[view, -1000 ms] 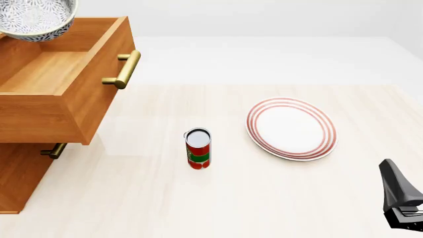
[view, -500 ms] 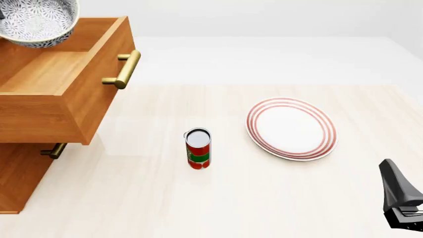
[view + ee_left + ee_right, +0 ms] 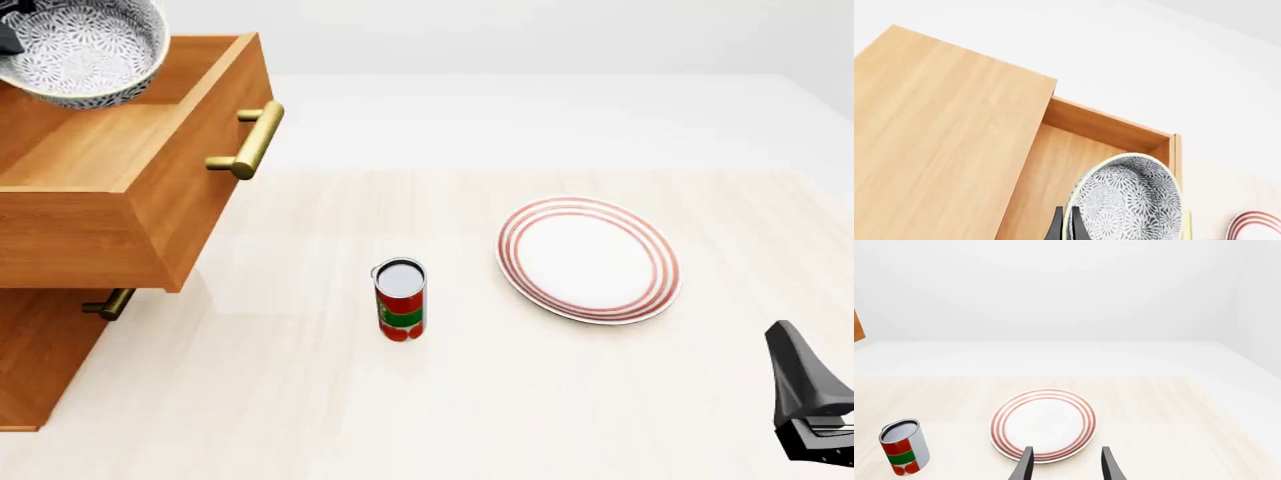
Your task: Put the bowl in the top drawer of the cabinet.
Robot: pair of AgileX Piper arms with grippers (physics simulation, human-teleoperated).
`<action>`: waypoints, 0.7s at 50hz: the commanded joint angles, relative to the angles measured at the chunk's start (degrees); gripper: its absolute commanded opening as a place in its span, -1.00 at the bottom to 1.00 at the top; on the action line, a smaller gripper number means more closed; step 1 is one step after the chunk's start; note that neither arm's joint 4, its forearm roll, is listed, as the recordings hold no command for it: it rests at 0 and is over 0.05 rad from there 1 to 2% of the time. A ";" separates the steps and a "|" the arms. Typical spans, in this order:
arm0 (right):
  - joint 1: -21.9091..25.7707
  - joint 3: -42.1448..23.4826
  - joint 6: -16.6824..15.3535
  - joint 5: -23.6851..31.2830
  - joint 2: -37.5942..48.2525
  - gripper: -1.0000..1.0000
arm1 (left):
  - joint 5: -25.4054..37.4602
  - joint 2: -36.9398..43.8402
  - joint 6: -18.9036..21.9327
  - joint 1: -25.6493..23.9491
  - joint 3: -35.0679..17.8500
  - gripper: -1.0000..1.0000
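Change: the bowl (image 3: 83,50) has shifted slightly right and lower, upper left of frame, above the top drawer (image 3: 120,180) (pulled out).
Left claw (image 3: 1066,226): clenched on bowl rim.
Right claw (image 3: 1066,465): released, idle.
Meaning: lowering into drawer appears imminent.

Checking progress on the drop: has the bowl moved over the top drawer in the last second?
Yes. In the front view the bowl has shifted slightly right and down against the top drawer, further over its open cavity, gripped at the rim by the left gripper.
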 commanded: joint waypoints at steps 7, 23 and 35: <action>0.01 0.00 0.00 0.01 0.00 1.00 | -0.20 1.44 1.04 -0.12 -1.08 -1.00; -0.01 0.00 -0.01 -0.01 0.00 1.00 | -1.23 2.90 1.36 -0.07 -0.72 -1.00; 0.01 0.00 -0.01 0.02 0.00 1.00 | -1.96 3.97 1.54 -0.05 -0.37 -1.00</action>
